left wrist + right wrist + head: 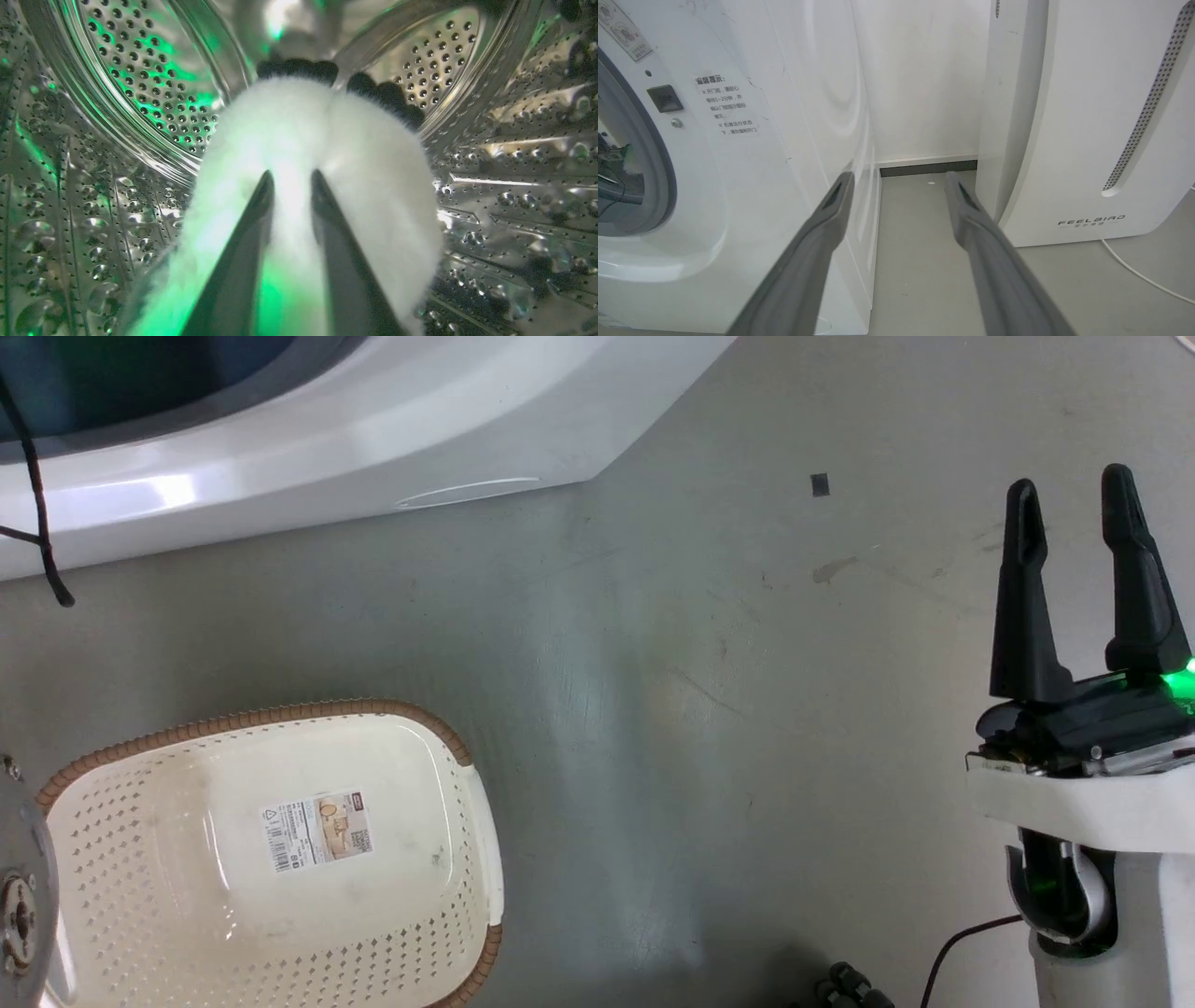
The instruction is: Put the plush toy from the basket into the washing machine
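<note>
Fingers of the left pincer (290, 179) are nearly closed, pinching the white fluff of the plush toy (373, 177), black patches at its 12 o'clock edge, which sits inside the steel drum (140, 70). Right pincer (1069, 485) at 3 o'clock in the head view, spread wide, gripping nothing, above the grey floor (700, 709). Basket (280, 714) at 7 o'clock, washing machine (373, 429) at 11.

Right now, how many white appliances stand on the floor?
2: the washing machine on the left of the right wrist view, and the FEELBIRD appliance on its right. Others may be hidden.
</note>
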Controlling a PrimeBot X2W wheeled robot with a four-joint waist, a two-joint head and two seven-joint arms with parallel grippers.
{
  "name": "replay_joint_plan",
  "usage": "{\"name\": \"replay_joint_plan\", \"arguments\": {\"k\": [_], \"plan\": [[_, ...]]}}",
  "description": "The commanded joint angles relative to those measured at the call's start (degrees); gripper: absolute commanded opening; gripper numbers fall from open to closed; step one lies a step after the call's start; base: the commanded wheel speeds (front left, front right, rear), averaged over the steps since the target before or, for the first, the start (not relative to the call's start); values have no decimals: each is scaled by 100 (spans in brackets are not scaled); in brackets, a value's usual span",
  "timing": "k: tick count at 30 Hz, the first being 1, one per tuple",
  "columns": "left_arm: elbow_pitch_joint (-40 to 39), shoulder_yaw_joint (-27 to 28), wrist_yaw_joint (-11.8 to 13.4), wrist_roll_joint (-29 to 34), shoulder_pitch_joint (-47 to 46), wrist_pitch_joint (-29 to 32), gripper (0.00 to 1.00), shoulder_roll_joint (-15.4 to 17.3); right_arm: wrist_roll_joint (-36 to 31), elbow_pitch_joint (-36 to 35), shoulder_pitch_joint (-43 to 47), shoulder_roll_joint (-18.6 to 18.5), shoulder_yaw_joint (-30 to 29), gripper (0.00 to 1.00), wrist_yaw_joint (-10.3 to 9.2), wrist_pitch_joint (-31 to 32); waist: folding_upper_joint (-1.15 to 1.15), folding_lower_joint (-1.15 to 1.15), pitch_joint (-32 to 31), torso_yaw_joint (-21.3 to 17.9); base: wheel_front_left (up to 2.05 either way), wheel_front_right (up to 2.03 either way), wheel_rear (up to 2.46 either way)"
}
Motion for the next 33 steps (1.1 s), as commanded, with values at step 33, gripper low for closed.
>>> {"name": "replay_joint_plan", "arguments": {"k": [33], "plan": [[-1769,341,122,-53,3451,-28,100,-1008,-532,451,807,-3,-8,100,-4,-26,0,-1,-2258,748,0,0,0]]}}
